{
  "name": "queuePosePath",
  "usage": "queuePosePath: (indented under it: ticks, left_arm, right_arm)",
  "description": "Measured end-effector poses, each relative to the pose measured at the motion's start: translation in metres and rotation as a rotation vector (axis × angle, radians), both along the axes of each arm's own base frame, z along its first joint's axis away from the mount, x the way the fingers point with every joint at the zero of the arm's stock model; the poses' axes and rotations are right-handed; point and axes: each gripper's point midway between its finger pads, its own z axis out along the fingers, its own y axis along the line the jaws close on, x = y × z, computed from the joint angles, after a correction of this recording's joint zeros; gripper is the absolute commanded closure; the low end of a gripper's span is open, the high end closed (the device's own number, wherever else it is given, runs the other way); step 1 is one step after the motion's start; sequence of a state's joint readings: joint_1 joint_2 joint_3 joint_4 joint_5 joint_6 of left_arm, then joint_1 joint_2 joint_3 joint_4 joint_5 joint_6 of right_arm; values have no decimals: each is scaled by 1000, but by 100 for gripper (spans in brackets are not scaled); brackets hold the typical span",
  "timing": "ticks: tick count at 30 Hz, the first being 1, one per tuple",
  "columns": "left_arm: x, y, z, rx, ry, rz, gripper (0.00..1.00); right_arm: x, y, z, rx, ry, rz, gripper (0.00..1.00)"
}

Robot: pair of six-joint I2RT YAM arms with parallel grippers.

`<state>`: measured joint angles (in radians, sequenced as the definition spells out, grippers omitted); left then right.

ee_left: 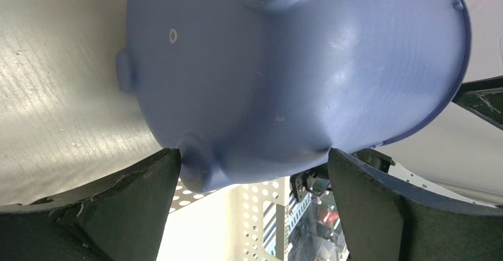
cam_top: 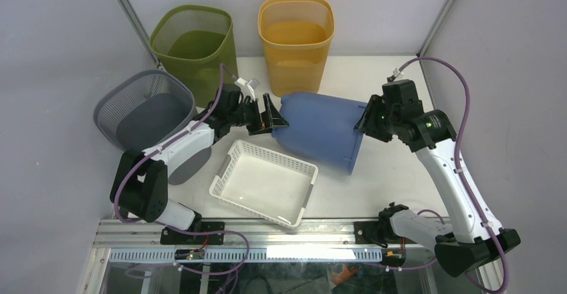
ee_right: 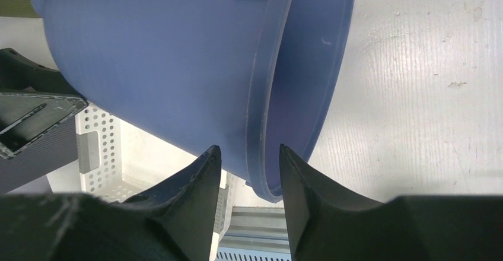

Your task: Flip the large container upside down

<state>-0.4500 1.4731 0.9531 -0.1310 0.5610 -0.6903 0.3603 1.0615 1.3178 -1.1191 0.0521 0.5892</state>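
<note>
As the bucket (cam_top: 321, 130) lay mouth toward the table's (cam_top: 381, 187) right edge, the right gripper (cam_top: 366, 119) straddled its rim (ee_right: 261, 95), jaws narrow, grip unclear; the left gripper (cam_top: 273, 115) gaped wide.

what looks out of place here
the blue bin lies on its side mid-table, overlapping the white tray edge. the grey basket at left, the green basket and orange basket stand upright
</note>
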Motion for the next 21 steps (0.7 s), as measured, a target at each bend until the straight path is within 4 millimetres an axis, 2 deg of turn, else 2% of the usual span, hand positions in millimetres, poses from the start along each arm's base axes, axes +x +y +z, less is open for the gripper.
queuePosePath:
  ticks: [9, 12, 21]
  left_arm:
    - [-1, -6, 3, -35, 10, -33, 1]
    - [0, -8, 6, -42, 4, -36, 1]
    - [4, -2, 5, -20, -13, -35, 1]
  right_arm:
    - [8, -2, -20, -38, 36, -24, 69]
    - [12, -3, -18, -40, 17, -32, 75]
    - [23, -2, -17, -39, -21, -44, 84]
